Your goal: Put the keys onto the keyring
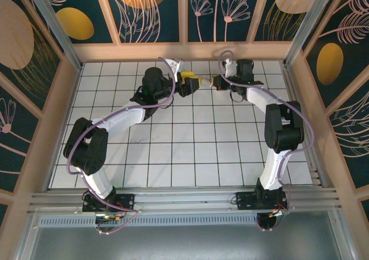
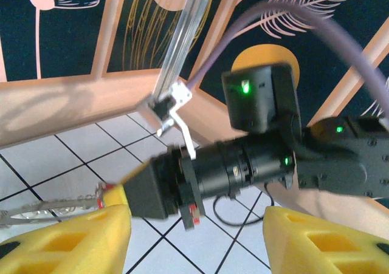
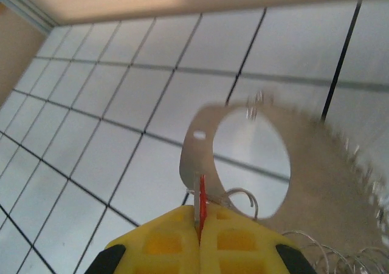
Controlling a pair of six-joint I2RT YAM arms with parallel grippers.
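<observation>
We see the right gripper clamped on the key, the keyring just beyond its fingertips; the left gripper gapes wide.

The white-and-black jointed left arm and right arm reach far forward, elbows bowed outward, wrists turned toward each other. The yellow-fingered left claw stands with fingers apart. The yellow-fingered right claw is pinched closed on a tiny red-headed key.
</observation>
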